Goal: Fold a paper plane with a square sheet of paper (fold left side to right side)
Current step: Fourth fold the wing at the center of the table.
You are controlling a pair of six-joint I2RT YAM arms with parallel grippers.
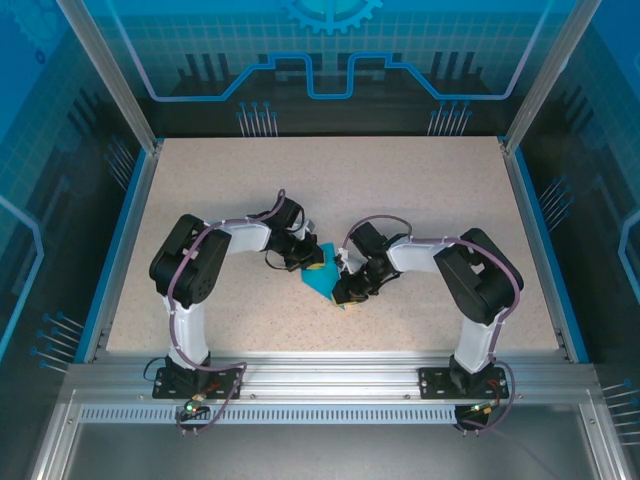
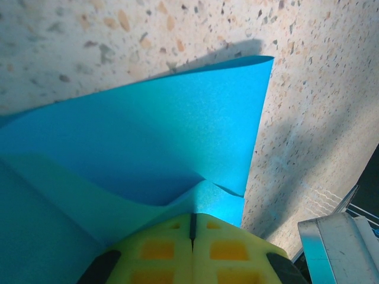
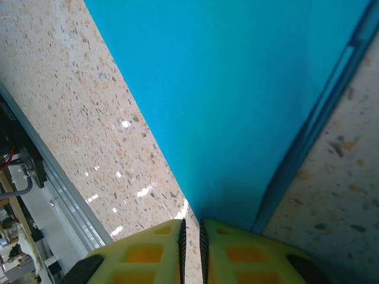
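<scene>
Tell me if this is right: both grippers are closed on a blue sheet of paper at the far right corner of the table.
Not quite. The blue sheet of paper is near the middle of the table, not at its far right corner; the top external view shows this. The left gripper is closed on it, but the right gripper is still partly open.

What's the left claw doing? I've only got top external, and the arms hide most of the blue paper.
Observer: Left wrist view: left claw shut, pads pinching the square sheet of paper.
Operator: Sheet flat?
Observer: No. One flap arches up off the table and throws a shadow on it.
Operator: Right claw?
Observer: Right wrist view: right claw is partly open at the sheet's narrow end; a folded, doubled edge runs alongside.
</scene>
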